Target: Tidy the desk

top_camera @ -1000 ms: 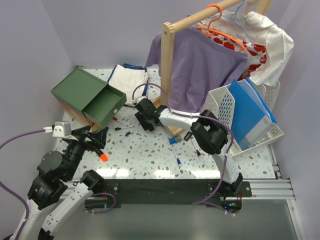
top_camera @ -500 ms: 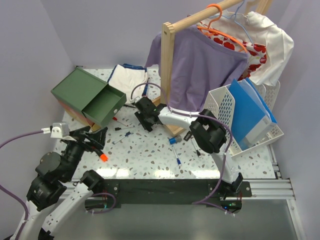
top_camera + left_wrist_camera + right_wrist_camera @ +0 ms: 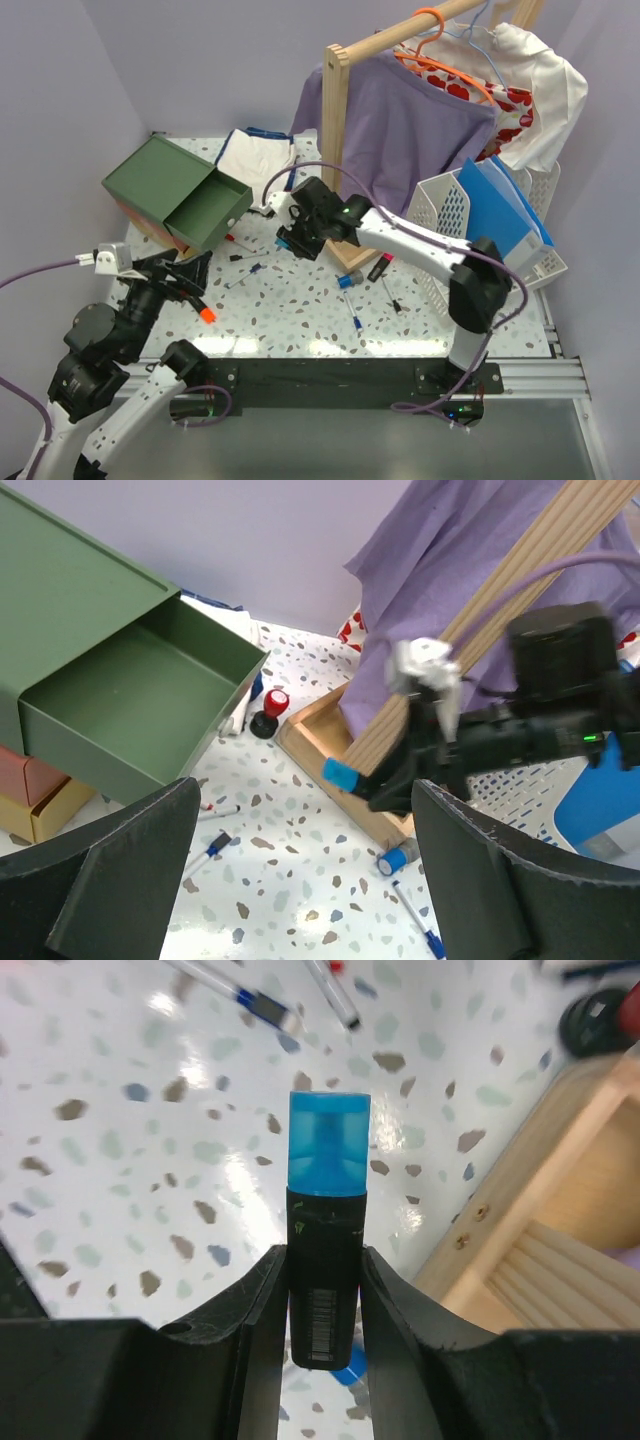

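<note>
The desk (image 3: 300,315) is a white terrazzo top strewn with pens. My right gripper (image 3: 300,236) is shut on a black highlighter with a blue cap (image 3: 286,243) and holds it above the desk, just left of the wooden rack base (image 3: 345,258). In the right wrist view the highlighter (image 3: 327,1230) stands upright between the fingers (image 3: 255,1330). The left wrist view also shows its blue cap (image 3: 338,774). My left gripper (image 3: 187,274) is open and empty, high at the front left; its fingers (image 3: 110,880) frame the left wrist view.
A green drawer box (image 3: 175,195) stands open at the back left. A white basket (image 3: 445,215) with a blue folder sits on the right. Clothes hang on the rack (image 3: 400,120). An orange-capped marker (image 3: 207,315), a blue-capped cylinder (image 3: 345,281) and pens (image 3: 357,323) lie on the desk.
My right arm has swung its elbow out to the right and lifted the gripper off the desk with the blue-capped highlighter in it. The left arm has barely moved.
</note>
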`<move>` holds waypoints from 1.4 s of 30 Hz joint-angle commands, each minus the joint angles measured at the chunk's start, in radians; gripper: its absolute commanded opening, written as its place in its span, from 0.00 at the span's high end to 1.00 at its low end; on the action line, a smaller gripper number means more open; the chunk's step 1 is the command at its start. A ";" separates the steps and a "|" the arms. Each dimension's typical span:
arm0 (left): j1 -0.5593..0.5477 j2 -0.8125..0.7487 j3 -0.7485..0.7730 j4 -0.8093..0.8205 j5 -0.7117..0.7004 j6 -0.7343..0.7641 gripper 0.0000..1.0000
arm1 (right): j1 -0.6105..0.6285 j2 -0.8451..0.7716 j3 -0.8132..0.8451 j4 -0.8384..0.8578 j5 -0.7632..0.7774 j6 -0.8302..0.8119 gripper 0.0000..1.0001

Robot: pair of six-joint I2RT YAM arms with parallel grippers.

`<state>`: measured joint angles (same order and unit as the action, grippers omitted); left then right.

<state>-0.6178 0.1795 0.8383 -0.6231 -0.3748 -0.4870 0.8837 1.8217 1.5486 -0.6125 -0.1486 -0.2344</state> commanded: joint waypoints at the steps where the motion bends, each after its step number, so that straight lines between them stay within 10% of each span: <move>1: -0.002 0.038 0.050 0.017 -0.015 -0.004 0.08 | 0.003 -0.140 0.083 -0.101 -0.100 -0.210 1.00; 12: -0.002 0.094 0.100 0.002 -0.038 -0.022 0.08 | 0.092 0.109 0.655 -0.234 -0.038 -0.597 0.99; 29: -0.002 -0.011 0.124 -0.152 -0.127 -0.114 0.08 | 0.175 0.367 0.852 0.039 0.081 -0.790 0.98; 34: -0.003 -0.021 0.119 -0.155 -0.131 -0.116 0.08 | 0.193 0.409 0.854 0.097 0.115 -0.853 0.79; 38: -0.003 -0.026 0.125 -0.168 -0.134 -0.120 0.08 | 0.196 0.432 0.852 0.146 0.127 -0.855 0.40; 42: -0.003 -0.038 0.131 -0.187 -0.138 -0.131 0.08 | 0.196 0.424 0.834 0.145 0.127 -0.836 0.30</move>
<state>-0.6178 0.1593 0.9447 -0.7963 -0.4946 -0.5930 1.0817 2.2616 2.3650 -0.5293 -0.0441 -1.0683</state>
